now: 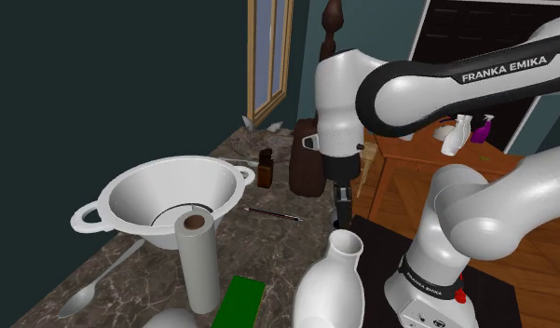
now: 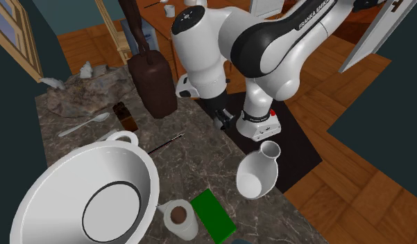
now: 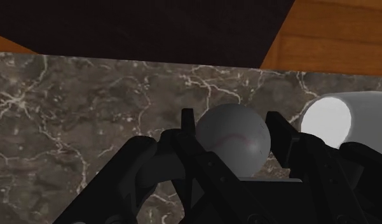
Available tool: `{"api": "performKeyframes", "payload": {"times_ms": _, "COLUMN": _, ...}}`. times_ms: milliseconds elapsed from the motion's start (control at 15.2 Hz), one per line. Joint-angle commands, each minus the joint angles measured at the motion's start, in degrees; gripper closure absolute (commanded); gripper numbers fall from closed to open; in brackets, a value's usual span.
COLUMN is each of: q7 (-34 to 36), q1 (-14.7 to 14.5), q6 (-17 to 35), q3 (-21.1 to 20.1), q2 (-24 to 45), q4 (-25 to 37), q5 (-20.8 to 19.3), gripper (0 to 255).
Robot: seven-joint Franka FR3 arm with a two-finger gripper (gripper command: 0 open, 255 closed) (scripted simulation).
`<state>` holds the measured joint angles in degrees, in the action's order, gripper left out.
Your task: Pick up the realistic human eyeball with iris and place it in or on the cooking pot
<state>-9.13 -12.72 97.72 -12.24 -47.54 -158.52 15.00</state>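
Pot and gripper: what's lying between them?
A thin dark stick lies on the marble between the pot and the gripper, seen in the shoulder view.

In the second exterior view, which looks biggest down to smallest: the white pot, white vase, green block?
1. white pot
2. white vase
3. green block
The pot lies close to the camera, which may exaggerate its lead.

Veined dark marble counter (image 3: 88, 108), polished wooden floor (image 3: 335, 38), smooth grey eyeball (image 3: 234, 137), matt white pot (image 1: 129, 200)
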Motion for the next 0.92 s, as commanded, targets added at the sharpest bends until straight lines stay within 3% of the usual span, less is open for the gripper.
{"api": "performKeyframes", "payload": {"times_ms": 0, "q7": 0.2, "q1": 0.08, "q6": -1.97, "q3": 0.34, "q2": -0.57, "q4": 1.38, "q5": -0.32, "gripper": 255}}
{"api": "performKeyframes", "payload": {"times_ms": 858, "q7": 1.31, "q1": 0.57, "q6": -12.15, "q3": 2.02, "q2": -1.27, "q4": 10.93, "q5": -1.89, "gripper": 255}}
